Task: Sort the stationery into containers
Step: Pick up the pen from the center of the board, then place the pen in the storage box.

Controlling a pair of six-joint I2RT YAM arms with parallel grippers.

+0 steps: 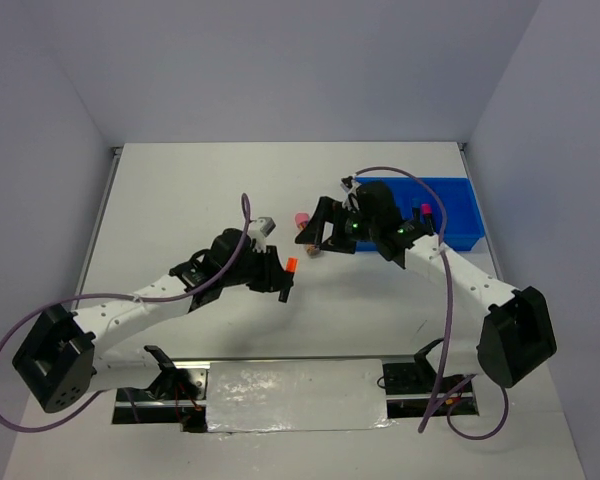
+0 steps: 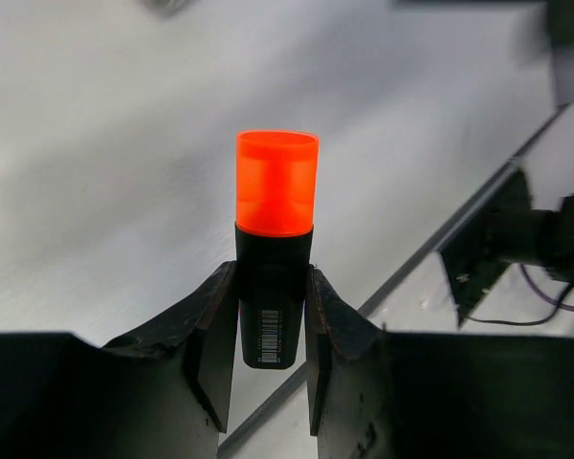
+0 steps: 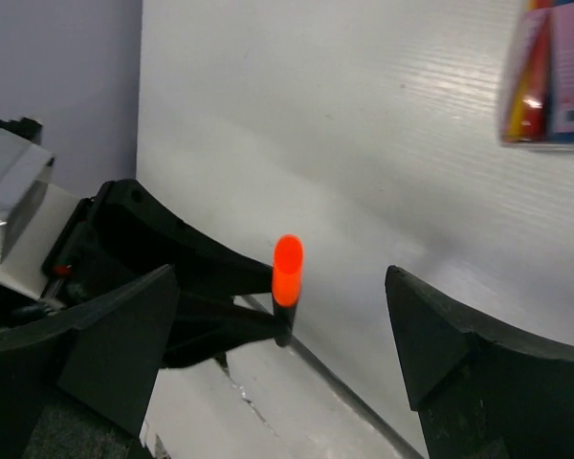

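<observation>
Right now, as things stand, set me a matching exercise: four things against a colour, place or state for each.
Things:
1. highlighter
2. left gripper
3. right gripper
4. tray

Descriptions:
A. open, holding nothing
B. at the right edge of the table
C. orange cap, black body
D. shut on the highlighter

Pairs: 1-C, 2-D, 3-A, 4-B
</observation>
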